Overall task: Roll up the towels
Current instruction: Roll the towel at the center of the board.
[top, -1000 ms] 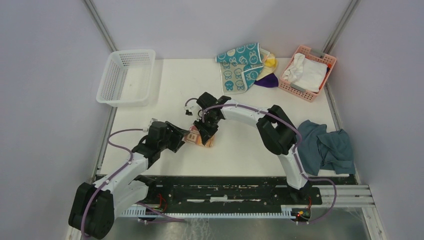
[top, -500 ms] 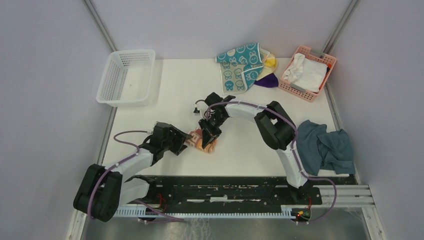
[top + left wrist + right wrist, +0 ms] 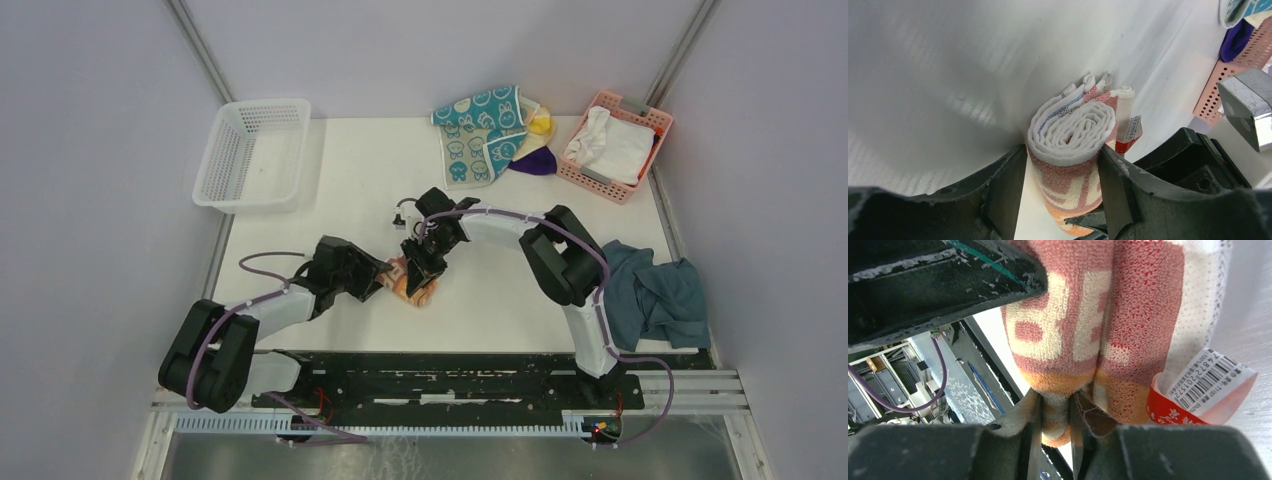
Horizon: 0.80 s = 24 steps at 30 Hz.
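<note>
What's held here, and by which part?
The rolled peach towel: left gripper clamps the roll's sides near one end; right gripper pinches a fold at its orange edge.

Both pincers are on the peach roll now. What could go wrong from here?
1. The right pincer pinches a fold of the peach towel roll; if it pulls away with cloth caught, it may drag layers out.
2. The left pincer grips the roll only by its sides; the outer flap by the tag looks loose and could spring open on release.
3. The two pincers sit close, so they might collide.
</note>
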{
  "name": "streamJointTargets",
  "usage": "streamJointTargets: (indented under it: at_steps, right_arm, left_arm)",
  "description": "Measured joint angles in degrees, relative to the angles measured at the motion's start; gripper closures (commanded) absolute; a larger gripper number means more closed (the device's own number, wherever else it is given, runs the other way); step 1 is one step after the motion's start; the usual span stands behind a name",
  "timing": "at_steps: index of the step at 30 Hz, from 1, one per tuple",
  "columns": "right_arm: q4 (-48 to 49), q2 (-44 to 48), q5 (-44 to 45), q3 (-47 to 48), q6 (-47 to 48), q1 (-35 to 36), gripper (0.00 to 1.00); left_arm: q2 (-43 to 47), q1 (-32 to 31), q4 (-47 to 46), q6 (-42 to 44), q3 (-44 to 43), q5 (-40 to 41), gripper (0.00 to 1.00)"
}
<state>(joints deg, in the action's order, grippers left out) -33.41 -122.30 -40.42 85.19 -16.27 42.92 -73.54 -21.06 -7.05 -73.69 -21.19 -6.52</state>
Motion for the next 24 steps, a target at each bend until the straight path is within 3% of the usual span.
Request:
streamJointTargets:
  at_steps: [6, 15, 24]
  right_arm:
    - [3.7, 0.0, -1.6, -2.8, -1.8, -0.3, 0.86]
    - [12.0, -0.5, -9.2, -7.9, -6.1, -3.0, 0.88]
    - [14.4, -1.5, -12.4, -8.9, -7.7, -4.1, 0.84]
  left_arm:
    - [1.2, -0.7, 1.4, 0.0, -0.3, 0.5, 0.33]
    - [6.9, -1.1, 3.0, 0.0, 0.1, 0.3, 0.33]
    - [-0.2, -3.6, -2.6, -0.1, 0.7, -0.1, 0.39]
